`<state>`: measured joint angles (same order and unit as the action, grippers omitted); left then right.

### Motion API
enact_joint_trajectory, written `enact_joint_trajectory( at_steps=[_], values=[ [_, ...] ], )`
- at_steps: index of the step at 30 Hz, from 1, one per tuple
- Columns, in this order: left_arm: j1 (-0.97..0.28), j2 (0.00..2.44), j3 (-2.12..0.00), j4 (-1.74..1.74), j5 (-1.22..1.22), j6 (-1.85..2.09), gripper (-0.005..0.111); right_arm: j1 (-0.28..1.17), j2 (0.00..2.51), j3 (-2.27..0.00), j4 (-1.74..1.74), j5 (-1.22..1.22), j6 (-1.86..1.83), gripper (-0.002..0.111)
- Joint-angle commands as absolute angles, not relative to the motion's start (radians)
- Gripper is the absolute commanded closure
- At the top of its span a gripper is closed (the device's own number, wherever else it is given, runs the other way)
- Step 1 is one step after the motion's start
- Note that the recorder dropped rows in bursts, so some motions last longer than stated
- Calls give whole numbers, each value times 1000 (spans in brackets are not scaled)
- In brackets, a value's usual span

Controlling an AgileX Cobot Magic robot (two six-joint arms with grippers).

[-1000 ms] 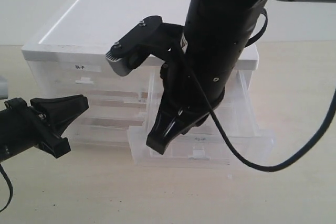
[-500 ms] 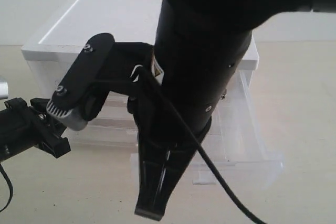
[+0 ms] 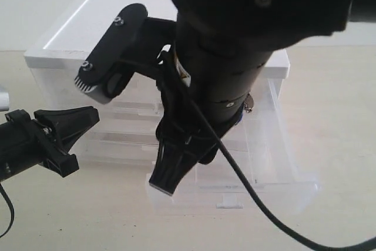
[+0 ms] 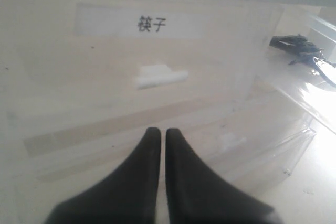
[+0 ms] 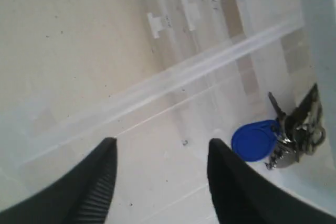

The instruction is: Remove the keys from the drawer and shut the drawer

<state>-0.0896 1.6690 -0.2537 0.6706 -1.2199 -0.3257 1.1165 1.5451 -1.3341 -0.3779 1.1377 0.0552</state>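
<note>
The half-width translucent drawer (image 3: 276, 187) stands pulled far out at the cabinet's right, its small white tab handle (image 3: 229, 204) facing front. Inside it lie the keys (image 5: 296, 132), grey metal on a ring with a blue teardrop fob (image 5: 255, 139), close to one drawer wall. My right gripper (image 5: 160, 150) is open above the drawer floor; the fob lies just beside one finger and touches neither. From outside, the right arm covers most of the drawer and its gripper (image 3: 175, 170) points down. In front of the cabinet's left part, my left gripper (image 3: 88, 119) is shut on nothing.
The white-topped cabinet (image 3: 117, 22) holds stacked translucent drawers. The left wrist view faces the closed half-width drawer with a label strip (image 4: 139, 23) and a white tab (image 4: 160, 76). A cable (image 3: 258, 198) hangs from the right arm over the drawer front. The tabletop (image 3: 88, 216) is light wood.
The drawer has come further out toward the front. The right arm swung forward and low, then drew back up over the drawer. The left gripper stayed put.
</note>
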Motion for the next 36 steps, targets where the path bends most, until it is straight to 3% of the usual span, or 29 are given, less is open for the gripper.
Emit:
enact_joint_trajectory(
  at_steps=[1,10,30,32,36],
  values=[
    [-91,1672,-256,663,-1221,-332,102,1114,1536,-1299,-546,1152,238,57],
    [-91,1672,-256,669,-1221,-344,102,1005,1536,-1175,-609,964,382,52],
    [-91,1672,-256,678,-1221,-351,102,936,1610,-1175,-692,913,491,53],
    [-91,1672,-256,678,-1221,-351,102,936,1618,-1174,-687,913,489,57],
    [-91,1672,-256,678,-1221,-351,102,936,1640,-1152,-679,904,447,85]
  ],
)
